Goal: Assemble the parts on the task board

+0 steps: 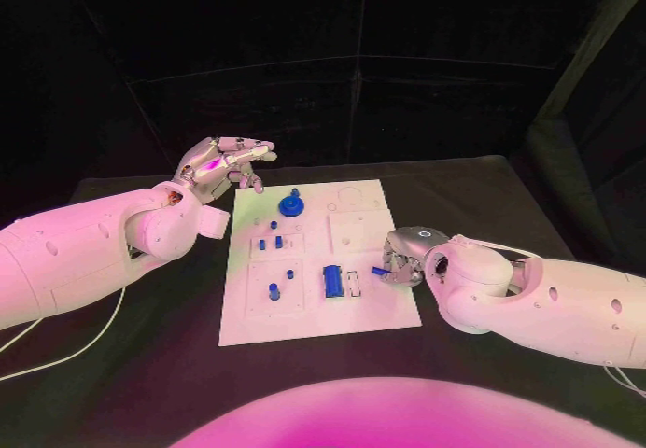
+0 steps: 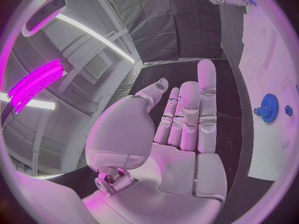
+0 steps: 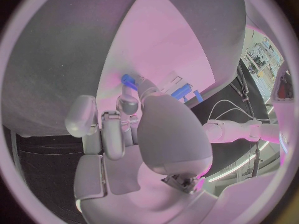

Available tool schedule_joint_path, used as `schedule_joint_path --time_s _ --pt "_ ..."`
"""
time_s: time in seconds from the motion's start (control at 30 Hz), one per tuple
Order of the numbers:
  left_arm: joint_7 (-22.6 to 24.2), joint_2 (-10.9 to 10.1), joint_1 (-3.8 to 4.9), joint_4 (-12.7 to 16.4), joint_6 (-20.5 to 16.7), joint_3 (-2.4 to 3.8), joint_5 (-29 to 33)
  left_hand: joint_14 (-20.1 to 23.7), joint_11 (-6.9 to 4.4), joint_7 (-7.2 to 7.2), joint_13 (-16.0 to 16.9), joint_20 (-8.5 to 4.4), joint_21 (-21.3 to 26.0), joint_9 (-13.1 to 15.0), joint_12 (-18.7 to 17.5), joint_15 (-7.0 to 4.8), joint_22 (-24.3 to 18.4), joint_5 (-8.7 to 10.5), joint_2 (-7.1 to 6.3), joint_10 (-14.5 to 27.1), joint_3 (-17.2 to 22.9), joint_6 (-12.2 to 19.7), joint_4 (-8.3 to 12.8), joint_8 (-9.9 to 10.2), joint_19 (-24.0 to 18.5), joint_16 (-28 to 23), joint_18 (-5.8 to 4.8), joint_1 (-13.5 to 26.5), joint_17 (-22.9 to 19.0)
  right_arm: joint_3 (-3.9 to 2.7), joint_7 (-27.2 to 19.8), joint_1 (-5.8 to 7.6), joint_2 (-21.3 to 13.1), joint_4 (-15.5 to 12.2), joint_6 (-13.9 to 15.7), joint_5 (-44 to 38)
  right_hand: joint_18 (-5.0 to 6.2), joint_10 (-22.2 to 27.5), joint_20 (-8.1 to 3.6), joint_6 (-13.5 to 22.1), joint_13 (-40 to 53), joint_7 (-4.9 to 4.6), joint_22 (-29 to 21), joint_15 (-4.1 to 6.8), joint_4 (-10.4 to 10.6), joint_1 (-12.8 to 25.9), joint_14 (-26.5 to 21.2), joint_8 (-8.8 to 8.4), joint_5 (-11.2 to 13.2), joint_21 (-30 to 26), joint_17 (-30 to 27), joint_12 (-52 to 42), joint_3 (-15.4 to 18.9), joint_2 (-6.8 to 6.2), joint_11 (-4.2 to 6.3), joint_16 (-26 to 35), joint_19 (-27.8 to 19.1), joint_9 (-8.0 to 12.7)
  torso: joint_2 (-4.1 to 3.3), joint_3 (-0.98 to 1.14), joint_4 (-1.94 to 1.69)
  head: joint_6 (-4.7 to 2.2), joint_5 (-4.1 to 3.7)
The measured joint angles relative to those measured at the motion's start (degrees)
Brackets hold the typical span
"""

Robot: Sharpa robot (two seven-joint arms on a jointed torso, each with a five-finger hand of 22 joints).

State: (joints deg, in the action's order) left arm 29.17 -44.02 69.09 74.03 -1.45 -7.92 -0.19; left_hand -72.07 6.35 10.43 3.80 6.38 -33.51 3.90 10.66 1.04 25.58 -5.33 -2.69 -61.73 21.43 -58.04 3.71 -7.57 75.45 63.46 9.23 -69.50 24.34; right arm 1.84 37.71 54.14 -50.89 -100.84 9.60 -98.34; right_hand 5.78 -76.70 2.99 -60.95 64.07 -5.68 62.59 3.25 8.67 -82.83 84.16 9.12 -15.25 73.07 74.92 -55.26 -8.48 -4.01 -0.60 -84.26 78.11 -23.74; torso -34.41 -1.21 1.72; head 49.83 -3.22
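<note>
Two white arms reach over the black worktop (image 1: pixel 512 187), and between them lies the white board (image 1: pixel 363 308), its long side running away from the robot. The left robot hand (image 1: pixel 222 161) hovers off the board's far left corner, fingers loosely apart and holding nothing. The right robot hand (image 1: pixel 400 259) sits at the board's near right edge, pinching a small blue peg (image 1: pixel 380 272) between its fingertips; the peg's free end points in toward the board's middle, its long axis roughly level. Already on the board are a blue gear (image 1: pixel 292 204) at the far end, a blue block (image 1: pixel 331 281) standing lengthwise nearer the robot, and a few small blue pegs (image 1: pixel 271 245) on the left half. I judge the step in hand to be carrying this peg to its hole; next it likely needs tipping upright over the socket, then pressing straight down.
</note>
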Motion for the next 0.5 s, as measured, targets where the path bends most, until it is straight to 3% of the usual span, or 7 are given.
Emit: schedule_joint_path --time_s 0.03,0.07,0.1,0.17,0.2,0.4,0.5 --pt "0.0 0.0 0.0 0.0 0.0 0.0 0.0 0.0 0.0 0.0 0.0 0.0 0.0 0.0 0.0 0.0 0.0 0.0 0.0 0.0 0.0 0.0 0.0 0.0 0.0 0.0 0.0 0.0 0.0 0.04 0.1 -0.09 -0.1 -0.2 0.3 -0.1 0.0 -0.2 -0.17 -0.4 0.3 0.02 0.3 0.0 0.0 0.0 0.0 0.17 -0.7 0.1 0.0 -0.4 -0.6 0.0 0.15 -0.3 0.2 0.4 0.0 0.02 0.0 0.0 0.0" --pt "0.0 0.0 0.0 0.0 0.0 0.0 0.0 0.0 0.0 0.0 0.0 0.0 0.0 0.0 0.0 0.0 0.0 0.0 0.0 0.0 0.0 0.0 0.0 0.0 0.0 0.0 0.0 0.0 0.0 0.08 0.2 -0.13 -0.2 -0.3 0.6 -0.1 0.0 -0.6 -0.33 -0.7 0.6 0.11 0.6 -0.01 0.0 0.0 0.0 0.23 -1.4 0.5 0.0 -0.8 -1.1 0.0 0.19 -0.4 0.3 2.1 0.0 0.03 0.0 0.01 0.0" --pt "0.0 0.0 0.0 0.0 0.0 0.0 0.0 0.0 0.0 0.0 0.0 0.0 0.0 0.0 0.0 0.0 0.0 0.0 0.0 0.0 0.0 0.0 0.0 0.0 0.0 0.0 0.0 0.0 0.0 0.11 0.2 -0.17 -0.3 -0.5 0.9 -0.1 0.0 -0.9 -0.38 -1.1 0.9 0.4 1.0 -0.06 -0.1 0.0 0.1 0.42 -2.3 0.8 0.0 -1.2 -1.8 -0.01 0.29 -0.6 0.6 6.8 0.0 0.03 0.0 0.02 0.0" --pt "0.0 0.0 0.0 0.0 0.0 0.0 0.0 0.0 0.0 0.0 0.0 0.0 0.0 0.0 0.0 0.0 0.0 0.0 0.0 0.0 0.0 0.0 0.0 0.0 0.0 0.0 0.0 0.0 0.0 0.19 0.4 -0.26 -0.5 -0.9 1.4 -0.1 0.01 -1.2 -0.35 -1.5 1.3 0.53 1.5 0.05 -0.2 0.2 0.0 0.49 -3.4 1.2 0.0 -1.8 -2.7 -0.16 0.46 -1.0 0.9 11.6 0.01 0.05 0.0 0.04 -0.02" --pt "0.0 0.0 0.0 0.0 0.0 0.0 0.0 0.0 0.0 0.0 0.0 0.0 0.0 0.0 0.0 0.0 0.0 0.0 0.0 0.0 0.0 0.0 0.0 0.0 0.0 0.0 0.0 0.0 0.0 0.24 0.4 -0.33 -0.7 -1.1 1.7 -0.1 0.0 -1.5 -0.54 -1.9 1.6 0.59 1.9 0.16 -0.3 0.2 -0.2 0.4 -4.0 1.4 0.0 -2.2 -3.4 -0.22 0.5 -1.0 1.1 12.8 0.01 0.05 0.0 0.04 -0.03" --pt "0.0 0.1 0.0 -0.1 0.0 0.0 0.0 0.0 0.0 0.0 0.0 0.0 0.0 0.0 0.0 0.0 0.0 0.0 0.0 0.0 0.0 0.0 0.0 0.0 0.0 0.0 0.0 0.0 0.0 0.57 0.6 -0.71 -1.4 -2.4 3.6 0.6 0.0 -3.0 -0.84 -2.9 3.4 0.6 3.7 0.7 -0.1 3.1 -0.2 0.18 -7.6 2.7 0.0 -4.4 -6.4 -1.66 1.08 -2.1 1.8 12.9 0.01 0.05 -0.03 0.12 -0.04" --pt "0.0 0.1 0.0 -0.1 0.0 0.0 0.0 0.0 0.0 0.0 0.0 0.0 0.0 0.0 0.0 0.0 0.0 0.0 0.0 0.0 0.0 0.0 0.0 -0.2 0.0 0.0 0.0 0.0 0.0 0.81 0.6 -0.99 -2.0 -3.3 4.8 1.3 0.0 -3.7 -0.94 -3.5 4.1 0.9 4.2 0.78 0.2 4.4 -0.1 0.36 -8.0 2.8 0.0 -5.3 -6.7 -2.28 1.21 -2.4 1.9 12.3 0.01 0.05 -0.03 0.16 0.05"
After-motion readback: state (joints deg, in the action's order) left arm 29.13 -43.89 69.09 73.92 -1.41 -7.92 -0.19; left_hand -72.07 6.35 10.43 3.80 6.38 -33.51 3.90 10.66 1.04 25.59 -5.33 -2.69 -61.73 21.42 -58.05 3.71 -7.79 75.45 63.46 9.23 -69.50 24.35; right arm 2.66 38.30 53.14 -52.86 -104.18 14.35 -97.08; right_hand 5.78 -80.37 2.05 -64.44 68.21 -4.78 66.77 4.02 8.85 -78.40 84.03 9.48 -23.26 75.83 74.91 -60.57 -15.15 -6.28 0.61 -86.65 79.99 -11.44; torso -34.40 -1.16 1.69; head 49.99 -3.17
